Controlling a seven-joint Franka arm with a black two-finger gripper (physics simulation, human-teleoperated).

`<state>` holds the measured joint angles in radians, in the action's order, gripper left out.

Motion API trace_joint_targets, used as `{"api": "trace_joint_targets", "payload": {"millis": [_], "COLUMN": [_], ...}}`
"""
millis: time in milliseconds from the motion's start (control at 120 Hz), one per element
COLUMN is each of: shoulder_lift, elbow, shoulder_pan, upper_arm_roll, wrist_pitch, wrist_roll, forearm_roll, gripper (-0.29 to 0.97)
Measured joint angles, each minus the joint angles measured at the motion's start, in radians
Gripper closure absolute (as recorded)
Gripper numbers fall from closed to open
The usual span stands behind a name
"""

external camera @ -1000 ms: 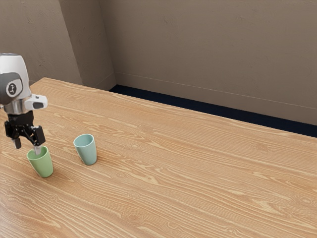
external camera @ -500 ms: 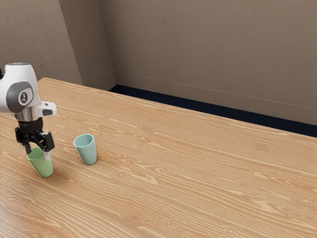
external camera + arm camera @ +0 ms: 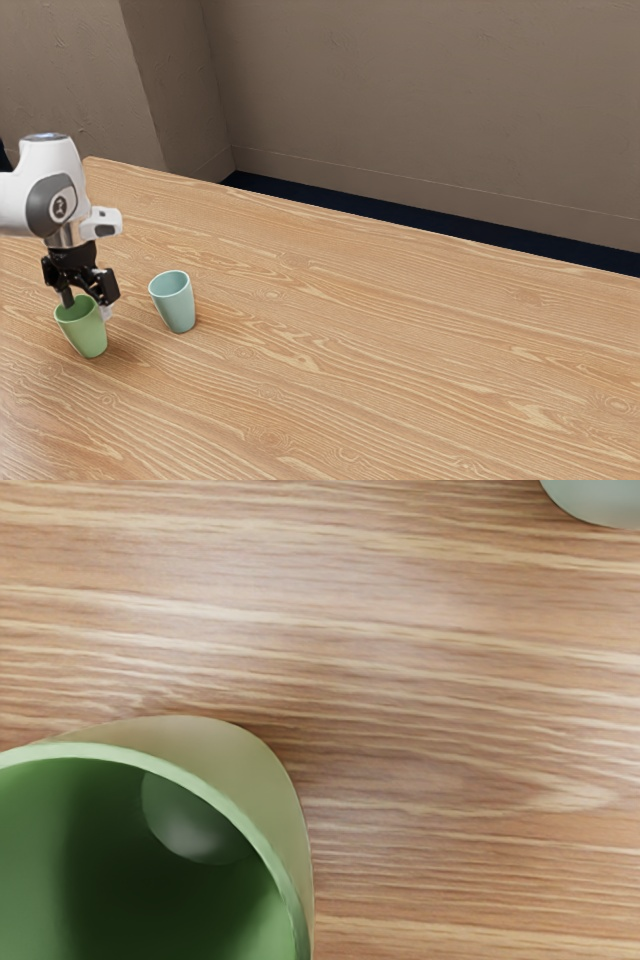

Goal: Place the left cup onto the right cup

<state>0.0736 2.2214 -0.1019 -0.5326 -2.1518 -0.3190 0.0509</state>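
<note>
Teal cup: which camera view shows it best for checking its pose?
The exterior view: the teal cup stands whole and upright on the table, apart from the green cup, on the exterior view's right of it. The wrist view catches just a pale sliver of it at the picture's edge.

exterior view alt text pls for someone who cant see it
A black gripper sits at the rim of an upright green cup on a wooden table. A teal cup stands upright beside it, apart, toward the exterior view's right.
</note>
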Motion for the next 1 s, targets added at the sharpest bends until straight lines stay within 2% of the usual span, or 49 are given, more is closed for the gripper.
{"api": "trace_joint_targets", "payload": {"millis": [575, 642, 892, 1000], "shoulder_lift": [0.043, 0.043, 0.043, 0.043], "elbow": [0.001, 0.002, 0.002, 0.002], "shoulder_pan": [-0.001, -0.001, -0.002, -0.002], "upper_arm_roll": [0.004, 0.007, 0.008, 0.008], "wrist_pitch": [-0.024, -0.024, -0.025, -0.025], "wrist_roll": [-0.003, -0.003, -0.004, -0.003], "forearm_roll": [-0.031, -0.032, -0.034, -0.034], "gripper": [0.01, 0.08, 0.52, 0.64]}}
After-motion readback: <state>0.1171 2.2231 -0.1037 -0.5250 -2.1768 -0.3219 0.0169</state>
